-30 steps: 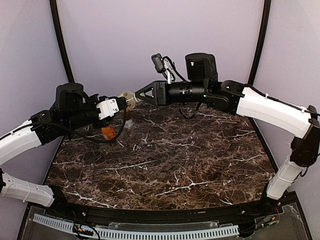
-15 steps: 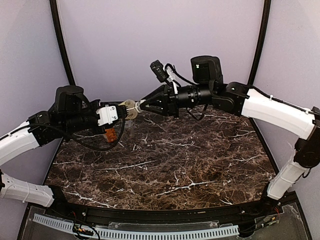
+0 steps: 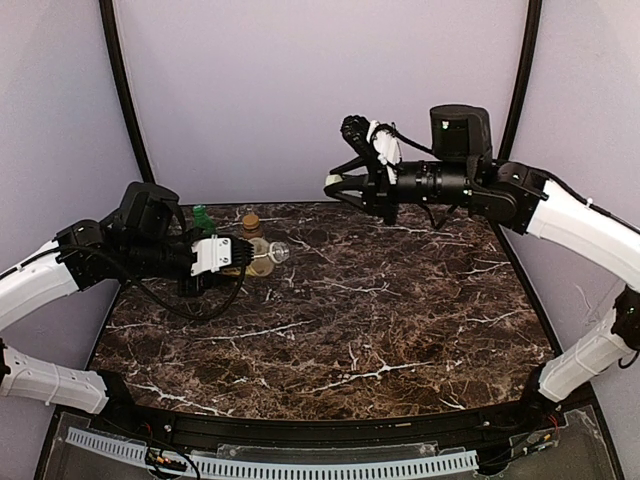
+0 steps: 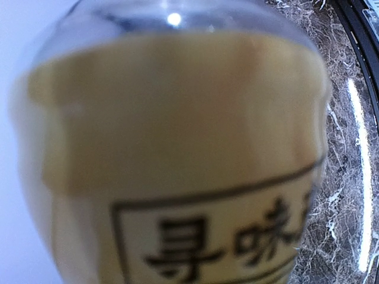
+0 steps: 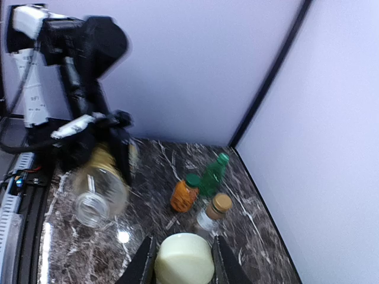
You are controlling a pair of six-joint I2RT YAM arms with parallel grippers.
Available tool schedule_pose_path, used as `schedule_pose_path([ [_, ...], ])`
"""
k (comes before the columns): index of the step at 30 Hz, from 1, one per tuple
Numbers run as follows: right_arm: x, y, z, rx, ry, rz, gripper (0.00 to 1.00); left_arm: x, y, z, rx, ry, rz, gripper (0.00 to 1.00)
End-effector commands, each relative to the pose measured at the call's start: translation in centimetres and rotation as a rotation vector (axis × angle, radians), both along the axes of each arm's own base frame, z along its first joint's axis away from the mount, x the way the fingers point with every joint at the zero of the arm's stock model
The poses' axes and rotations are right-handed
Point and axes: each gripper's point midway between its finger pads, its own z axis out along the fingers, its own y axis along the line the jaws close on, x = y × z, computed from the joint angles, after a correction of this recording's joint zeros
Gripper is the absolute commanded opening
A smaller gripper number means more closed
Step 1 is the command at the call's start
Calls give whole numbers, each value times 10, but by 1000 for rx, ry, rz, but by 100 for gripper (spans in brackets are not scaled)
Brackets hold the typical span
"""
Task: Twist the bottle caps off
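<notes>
Layout, left rear of dark marble table (image 3: 400, 320)
In left gripper (image 3: 240, 262) tall yellow labelled tea bottle (image 3: 260, 256) lay sideways; short brown bottle (image 3: 251, 225), slim green bottle (image 3: 203, 218) & orange juice bottle (image 5: 185, 193) stood behind it; cream-white round plastic cap (image 5: 183, 258) sat betw. right gripper (image 3: 333, 187) fingers, well apart to its right.

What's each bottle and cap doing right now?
Tea bottle: uncapped, tilted, held by left end effector.
Cream cap: off, gripped by right end effector.
Orange bottle: upright, capped.
Green bottle: upright, capped.
Brown bottle: upright, capped.
</notes>
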Motion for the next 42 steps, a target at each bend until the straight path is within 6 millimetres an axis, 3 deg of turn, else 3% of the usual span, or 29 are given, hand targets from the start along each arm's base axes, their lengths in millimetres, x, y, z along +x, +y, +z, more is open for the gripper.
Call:
schedule_pose_path([
  [1, 113, -71, -71, -115, 214, -563, 0, -4, 0, 10, -83, 45, 47, 21],
  [4, 168, -153, -146, -238, 412, -966, 0, -4, 3, 11, -121, 52, 82, 22],
  [8, 180, -229, -236, -331, 746, -1217, 0, -2, 10, 11, -162, 76, 129, 22],
  [13, 166, -266, -305, -426, 900, -1319, 0, -2, 16, 11, -200, 94, 162, 23],
  [20, 144, -275, -367, -566, 1021, -1329, 0, -3, 18, 6, -214, 112, 173, 23],
  [24, 134, -273, -386, -604, 1075, -1312, 0, -1, 18, 8, -217, 108, 176, 23],
  [33, 120, -268, -393, -598, 1142, -1290, 2, 0, 18, 11, -222, 96, 174, 23],
  [35, 119, -268, -391, -607, 1142, -1292, 34, 0, 18, 11, -224, 95, 173, 23],
  [36, 119, -268, -389, -615, 1137, -1293, 43, 0, 18, 12, -225, 93, 172, 23],
  [39, 126, -264, -371, -612, 1092, -1284, 61, 0, 17, 14, -233, 94, 171, 23],
  [42, 137, -242, -336, -546, 1067, -1187, 69, -2, 16, 17, -250, 98, 165, 23],
])
